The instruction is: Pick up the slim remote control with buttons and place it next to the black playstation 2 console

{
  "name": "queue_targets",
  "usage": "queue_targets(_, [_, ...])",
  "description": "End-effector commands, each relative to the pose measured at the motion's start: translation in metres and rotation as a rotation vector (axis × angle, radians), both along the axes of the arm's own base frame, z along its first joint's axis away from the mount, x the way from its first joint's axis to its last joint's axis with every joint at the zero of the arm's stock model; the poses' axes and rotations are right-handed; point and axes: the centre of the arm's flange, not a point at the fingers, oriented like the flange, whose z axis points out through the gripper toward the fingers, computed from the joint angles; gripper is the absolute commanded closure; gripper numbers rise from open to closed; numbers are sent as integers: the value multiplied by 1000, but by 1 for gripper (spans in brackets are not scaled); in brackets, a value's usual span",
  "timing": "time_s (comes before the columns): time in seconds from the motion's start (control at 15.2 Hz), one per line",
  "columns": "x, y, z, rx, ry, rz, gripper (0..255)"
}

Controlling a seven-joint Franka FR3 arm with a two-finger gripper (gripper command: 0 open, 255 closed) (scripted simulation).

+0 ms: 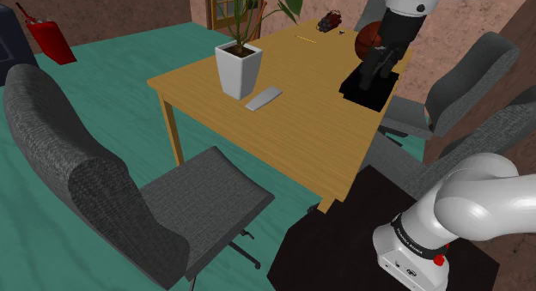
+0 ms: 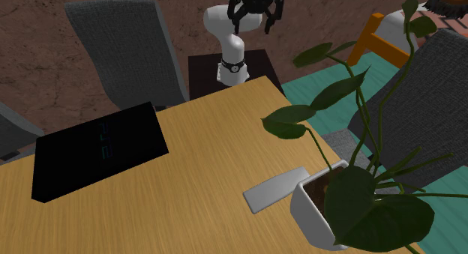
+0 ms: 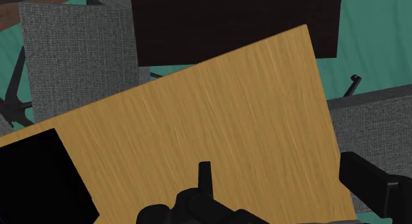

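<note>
The slim grey remote (image 1: 264, 99) lies flat on the wooden table (image 1: 292, 135), just beside the white plant pot (image 1: 238, 70). In the second exterior view the remote (image 2: 277, 189) rests against the pot (image 2: 311, 211). The black console (image 1: 371, 85) lies flat near the table's edge on the shoulder view's right, well apart from the remote. My gripper (image 1: 375, 75) hovers open above bare table to the side of the console with nothing between its fingers. It hangs high over the table in the second exterior view (image 2: 256, 11), and the console (image 2: 97, 149) lies at that view's left. In the wrist view my gripper (image 3: 284, 183) looks down on bare table, with a console corner (image 3: 36, 183) beside it.
Grey chairs (image 1: 103, 186) (image 1: 468, 83) stand around the table. A leafy plant (image 2: 352, 132) rises from the pot over the remote. An orange ball (image 1: 368, 36), a small toy car (image 1: 329, 21) and a yellow pencil (image 1: 307, 40) lie at the far end. The dark stand (image 1: 369, 238) adjoins the table.
</note>
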Motion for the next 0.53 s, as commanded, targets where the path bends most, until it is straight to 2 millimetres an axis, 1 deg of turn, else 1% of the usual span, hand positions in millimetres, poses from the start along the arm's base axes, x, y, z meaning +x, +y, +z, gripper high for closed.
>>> queue_targets(0.0, [0,0,0,0,0,0,0])
queue_targets(0.46, [67,39,-48,16,-16,-252,0])
